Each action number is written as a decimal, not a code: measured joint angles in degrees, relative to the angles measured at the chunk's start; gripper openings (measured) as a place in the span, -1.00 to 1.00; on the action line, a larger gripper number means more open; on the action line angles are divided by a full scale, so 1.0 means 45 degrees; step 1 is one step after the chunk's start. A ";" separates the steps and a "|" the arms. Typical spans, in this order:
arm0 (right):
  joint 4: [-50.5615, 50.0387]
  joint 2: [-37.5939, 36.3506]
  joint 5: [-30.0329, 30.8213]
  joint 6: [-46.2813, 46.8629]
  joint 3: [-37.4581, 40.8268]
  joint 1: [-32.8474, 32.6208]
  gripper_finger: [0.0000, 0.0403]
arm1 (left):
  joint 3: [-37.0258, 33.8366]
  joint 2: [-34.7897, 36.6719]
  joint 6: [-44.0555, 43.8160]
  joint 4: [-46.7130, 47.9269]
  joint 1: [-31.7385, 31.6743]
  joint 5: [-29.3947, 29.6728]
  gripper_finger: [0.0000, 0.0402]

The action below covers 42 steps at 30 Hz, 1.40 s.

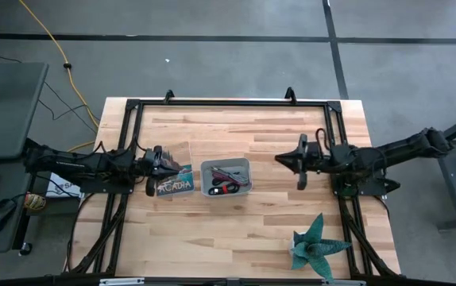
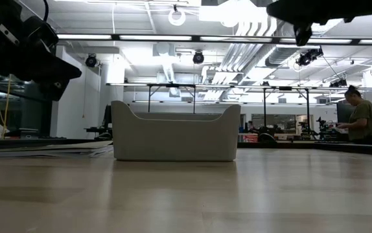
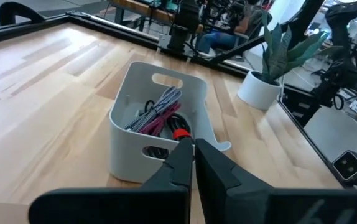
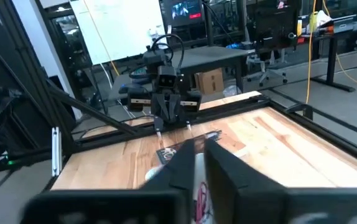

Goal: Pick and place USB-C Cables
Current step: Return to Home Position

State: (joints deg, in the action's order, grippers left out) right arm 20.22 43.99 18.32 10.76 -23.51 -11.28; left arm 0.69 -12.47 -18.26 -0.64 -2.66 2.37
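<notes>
The grey tray [image 1: 244, 165] stands at the table's middle and also shows in the low view [image 2: 176, 133]. Bundled cables lie in it: a grey braided one [image 3: 170, 97], a purple one [image 3: 155, 119], a black-and-red one [image 3: 180, 132] and a black one [image 3: 158, 151]. My left gripper [image 1: 167, 168] is shut and empty. It hovers just left of the tray, over a clear packet [image 1: 175, 184], and also shows in its wrist view [image 3: 194, 157]. My right gripper [image 1: 280, 159] is shut and empty. It hovers to the right of the tray and points at it.
A potted plant [image 1: 317, 245] stands near the table's front right. A black frame [image 1: 228, 102] runs along the table's far edge and sides. A yellow cord [image 1: 49, 40] lies on the floor beyond the table. A person [image 2: 362, 116] stands far back in the room.
</notes>
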 joint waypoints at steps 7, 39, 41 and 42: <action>-0.2675 -0.2786 -0.0164 0.0200 -0.0005 -0.0090 -0.97 | 0.0000 0.0000 0.0188 -0.0005 0.0000 -0.0005 -1.00; -0.4473 -0.9760 -0.3121 0.0247 0.3423 0.1366 -1.00 | 0.0000 0.0000 0.0193 -0.0015 0.0000 -0.0005 -0.98; -0.4608 -0.9710 -0.3140 0.0184 0.3434 0.1421 -1.00 | 0.0000 0.0000 0.0193 -0.0011 0.0000 -0.0005 -0.98; -0.4539 -0.9634 -0.3147 0.0166 0.3443 0.1425 -1.00 | 0.0000 0.0000 0.0193 -0.0015 0.0000 -0.0005 -0.98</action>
State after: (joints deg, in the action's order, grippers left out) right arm -0.21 0.63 4.16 11.51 -8.01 -4.86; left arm 0.69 -12.47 -17.39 -0.71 -2.66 2.35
